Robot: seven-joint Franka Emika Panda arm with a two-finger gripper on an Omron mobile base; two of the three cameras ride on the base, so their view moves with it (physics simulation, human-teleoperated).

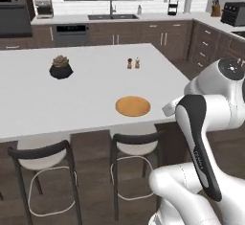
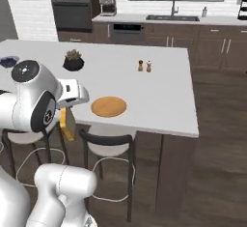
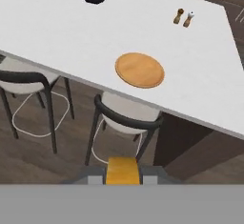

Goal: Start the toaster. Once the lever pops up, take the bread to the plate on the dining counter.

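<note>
One bread slice (image 3: 123,170) clamped between gripper (image 3: 123,179) fingers, two stools beneath, one orange-brown plate (image 3: 140,70) beyond fingertips on dining counter (image 3: 57,32), two shakers (image 3: 183,17) farther.

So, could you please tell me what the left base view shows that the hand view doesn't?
Left base view alone: the toaster on the right-hand counter, the sink and the window above it. Hand view alone: the bread between the gripper fingers, edge-on. Both: the empty plate on the dining counter, plant pot, two shakers and two stools.
</note>
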